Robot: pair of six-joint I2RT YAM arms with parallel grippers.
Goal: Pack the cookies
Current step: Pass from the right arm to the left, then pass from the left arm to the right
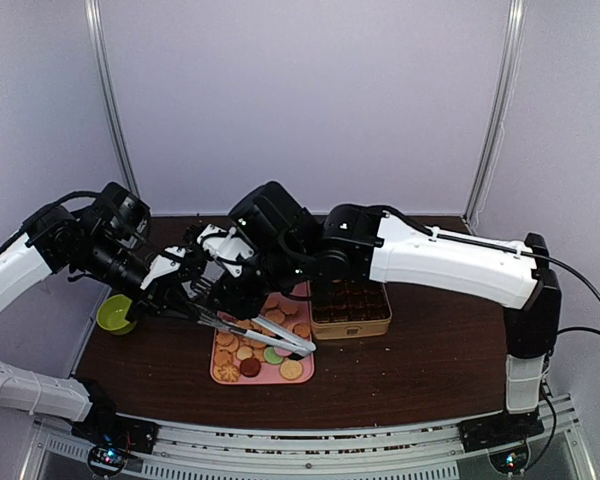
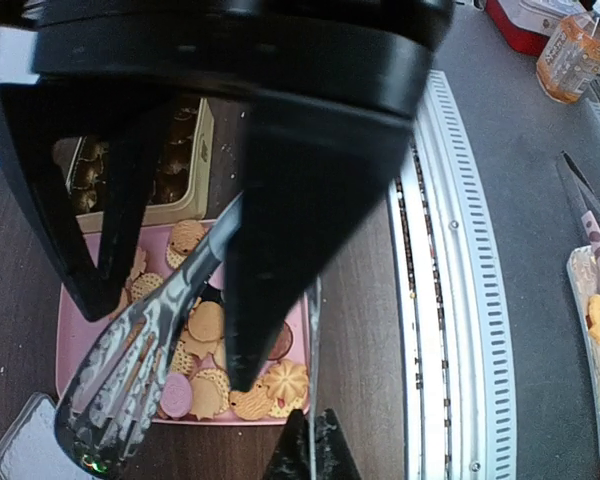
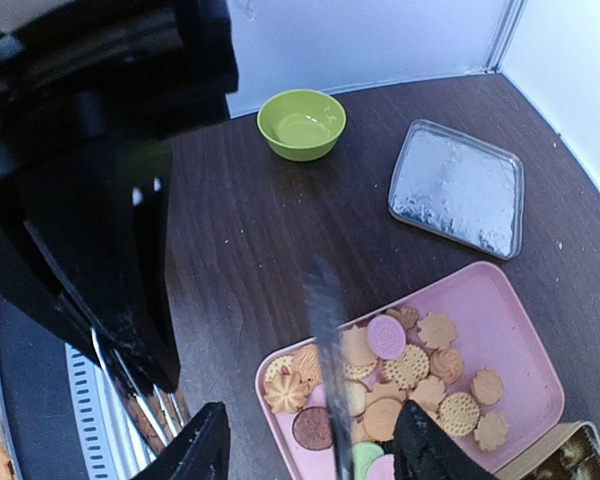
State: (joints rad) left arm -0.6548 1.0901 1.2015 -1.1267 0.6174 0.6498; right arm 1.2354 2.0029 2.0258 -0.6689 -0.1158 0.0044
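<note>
Left claw [image 2: 313, 452] — shut tight on the tongs [image 1: 265, 337]. Right claw [image 3: 312, 420] — fingers well apart either side of the tongs, gripping nothing. Cookies [image 1: 248, 356] lie in the pink tray [image 1: 264, 382], beside the tin [image 1: 352, 328].

Mid-frame, arms [image 1: 440, 260] hide part of the cookies [image 1: 244, 353]. The lower right corner cuts off the tin [image 3: 580, 455]; the tongs [image 3: 325, 320] blur.

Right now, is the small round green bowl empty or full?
Empty. The right wrist view looks into the small round green bowl and shows only its bare glossy inside.
</note>
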